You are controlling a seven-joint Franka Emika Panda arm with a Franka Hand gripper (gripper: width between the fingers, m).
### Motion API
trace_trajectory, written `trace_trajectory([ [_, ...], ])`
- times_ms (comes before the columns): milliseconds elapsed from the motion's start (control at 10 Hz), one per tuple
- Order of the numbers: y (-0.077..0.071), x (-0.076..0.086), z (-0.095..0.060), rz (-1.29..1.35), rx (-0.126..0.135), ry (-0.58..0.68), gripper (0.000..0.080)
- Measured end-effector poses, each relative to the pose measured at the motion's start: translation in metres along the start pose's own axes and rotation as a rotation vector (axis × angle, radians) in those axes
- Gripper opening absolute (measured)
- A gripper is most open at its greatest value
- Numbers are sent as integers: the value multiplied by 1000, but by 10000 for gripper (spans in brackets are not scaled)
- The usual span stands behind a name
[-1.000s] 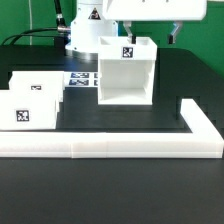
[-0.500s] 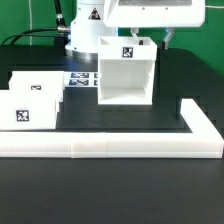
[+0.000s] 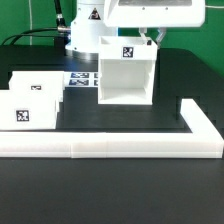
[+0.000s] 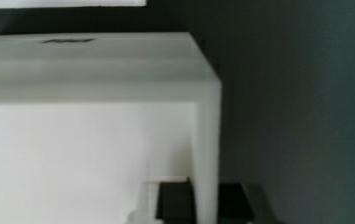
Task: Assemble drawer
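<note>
Between the fingers (image 4: pixel 174 204) stands a thin white edge of the drawer's housing (image 3: pixel 125 78). In the wrist view a dark pad shows on either side of that edge, and the housing's pale faces spread away beyond them. The pads sit close against the edge, clamped on it.

In the exterior view the fingers reach down from the arm's white body (image 3: pixel 150 12) to the housing's upper rear corner, on the exterior view's right. Their dark tips show there, just behind the rim. Below the fingers the housing rests upright on the dark surface (image 3: pixel 110 190). Its open face is turned toward the exterior camera, and a black-and-white tag sits near its top.

Well away from the fingers, on the exterior view's left, are the two small trays, close together and one behind the other. The front tray (image 3: pixel 28 110) shows a tag on its face, and the rear tray (image 3: pixel 38 85) sits just behind it. Between the trays and the housing, nearer the fingers, the marker board (image 3: pixel 80 76) lies flat with its tags up. Farthest from the fingers, the long white border rail (image 3: pixel 110 148) runs across the front of the surface. It turns back along the exterior view's right and stays apart from the housing.
</note>
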State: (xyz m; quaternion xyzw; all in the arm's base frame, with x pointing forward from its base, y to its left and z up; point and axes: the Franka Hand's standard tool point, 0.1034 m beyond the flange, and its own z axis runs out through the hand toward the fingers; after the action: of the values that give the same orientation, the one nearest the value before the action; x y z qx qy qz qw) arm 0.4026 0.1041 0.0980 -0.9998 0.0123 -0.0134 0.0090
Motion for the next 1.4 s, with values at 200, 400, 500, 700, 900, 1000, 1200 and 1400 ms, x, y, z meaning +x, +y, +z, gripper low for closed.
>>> trace_trajectory([
  [200, 0, 0, 0, 0, 0, 0, 36],
  [400, 2, 4, 0, -34, 2, 1, 36],
  [500, 5, 20, 0, -52, 9, 10, 36],
  [700, 4, 55, 1, -48, 20, 38, 38],
  [900, 7, 104, 2, -40, 34, 81, 38],
  [1000, 7, 115, 2, -35, 36, 91, 38],
  [1200, 6, 165, 3, -22, 50, 155, 38],
  [1400, 4, 173, 3, -84, 50, 192, 38],
])
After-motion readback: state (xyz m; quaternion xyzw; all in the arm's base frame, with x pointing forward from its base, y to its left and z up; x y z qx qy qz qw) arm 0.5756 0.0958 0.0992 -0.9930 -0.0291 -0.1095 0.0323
